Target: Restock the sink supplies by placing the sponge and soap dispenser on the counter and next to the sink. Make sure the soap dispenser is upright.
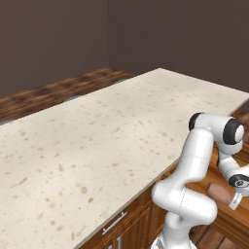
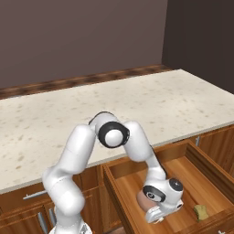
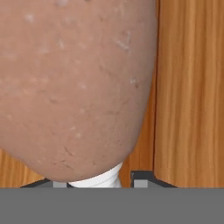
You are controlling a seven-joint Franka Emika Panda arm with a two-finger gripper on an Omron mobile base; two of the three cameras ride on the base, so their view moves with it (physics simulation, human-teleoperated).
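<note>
The soap dispenser [image 3: 74, 83] and sponge [image 2: 200, 211] lie in the open drawer [image 2: 208, 176]; whether the fingers [image 3: 142, 177] grip is unclear.

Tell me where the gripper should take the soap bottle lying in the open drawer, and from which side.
Probably at the neck end. In the hand view the soap bottle bulges far wider than the span between the gripper fingertips, while the pale pump top sits right between them. It lies on the drawer floor, so coming down from above and closing across the narrow pump end looks best.
</note>
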